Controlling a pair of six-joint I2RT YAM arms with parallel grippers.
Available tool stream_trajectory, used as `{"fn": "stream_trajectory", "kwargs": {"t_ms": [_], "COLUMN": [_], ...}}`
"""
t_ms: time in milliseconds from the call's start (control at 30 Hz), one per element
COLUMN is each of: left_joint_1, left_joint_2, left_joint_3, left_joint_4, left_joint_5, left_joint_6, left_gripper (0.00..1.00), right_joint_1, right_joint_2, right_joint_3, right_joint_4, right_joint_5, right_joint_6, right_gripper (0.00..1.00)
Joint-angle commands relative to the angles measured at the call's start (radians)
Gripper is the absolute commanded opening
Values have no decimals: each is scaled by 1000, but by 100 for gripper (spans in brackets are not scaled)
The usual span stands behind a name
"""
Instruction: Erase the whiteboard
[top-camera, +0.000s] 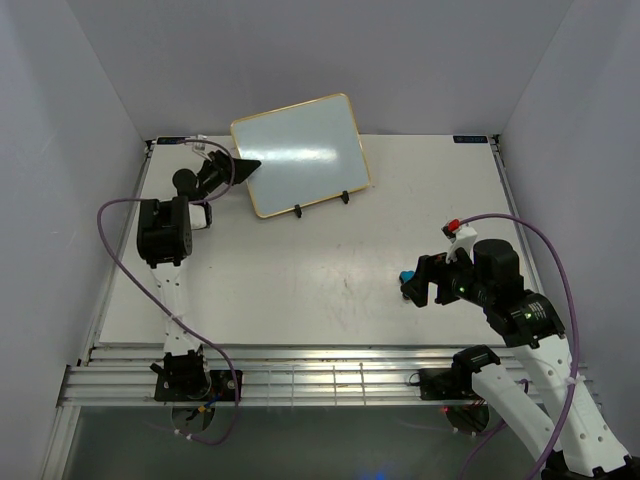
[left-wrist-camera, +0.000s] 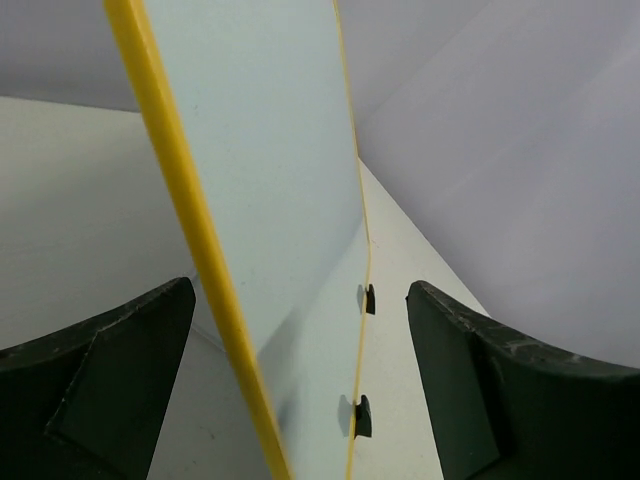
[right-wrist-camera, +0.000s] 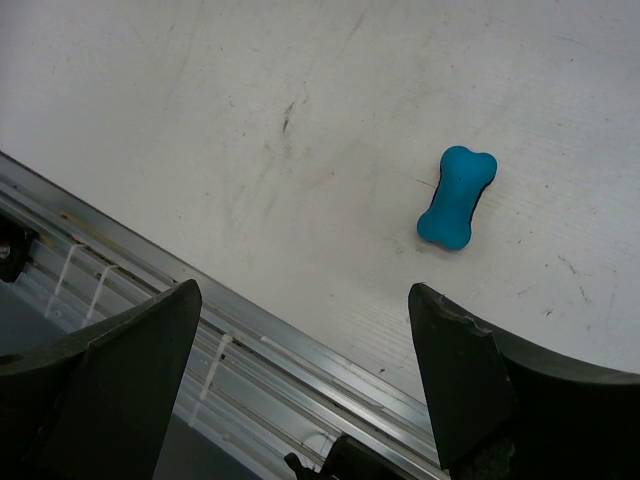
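The whiteboard (top-camera: 300, 155) stands tilted back on a wire easel (top-camera: 297, 211) at the back of the table, its white face plain with some glare. My left gripper (top-camera: 232, 170) is open at the board's left edge. In the left wrist view the yellow frame (left-wrist-camera: 170, 150) and the white face (left-wrist-camera: 270, 170) run between the open fingers of the left gripper (left-wrist-camera: 300, 290), touching neither. My right gripper (top-camera: 420, 290) is open and empty over the table's near right. The blue bone-shaped eraser (top-camera: 405, 277) lies on the table just beyond its right finger (right-wrist-camera: 470, 370), apart from it (right-wrist-camera: 456, 196).
Two black easel hooks (left-wrist-camera: 369, 298) hold the board's lower edge. Aluminium rails (top-camera: 330, 380) run along the near table edge. White walls close in the table on the left, back and right. Purple cables loop beside both arms.
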Motion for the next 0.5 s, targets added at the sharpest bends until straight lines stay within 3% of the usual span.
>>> {"fn": "stream_trajectory", "kwargs": {"t_ms": [0, 133, 200, 467], "left_joint_1": [22, 33, 38, 36], "left_joint_2": [-181, -324, -386, -736], "left_joint_3": [-74, -166, -248, -354], "left_joint_4": [2, -126, -159, -622], "left_joint_5": [-72, -164, -278, -571], "left_joint_6": [102, 180, 203, 292], "left_gripper": [98, 98, 98, 98], "right_joint_1": [-3, -3, -3, -3], "right_joint_2": [-15, -18, -13, 36], "right_joint_3": [-16, -18, -21, -4], "right_joint_4": [53, 53, 53, 47], "right_joint_5": [-11, 2, 23, 75], "right_joint_6": [-15, -14, -9, 11], "right_gripper": [90, 90, 90, 90]}}
